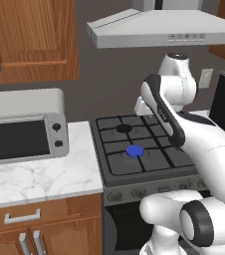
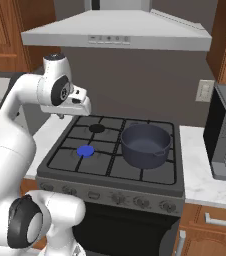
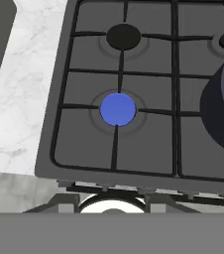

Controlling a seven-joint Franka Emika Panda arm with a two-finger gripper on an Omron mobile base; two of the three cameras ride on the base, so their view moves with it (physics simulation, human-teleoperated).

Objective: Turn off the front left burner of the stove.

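My claw hangs high above the left side of the stove, and I cannot tell if it is wide or narrow. The front left burner shows a bright blue disc between the dark grate bars, in front of the black burner. A dark pot stands on the right side. The knobs are in a row on the front panel.

One stove, one pot, perhaps six knobs, one toaster oven
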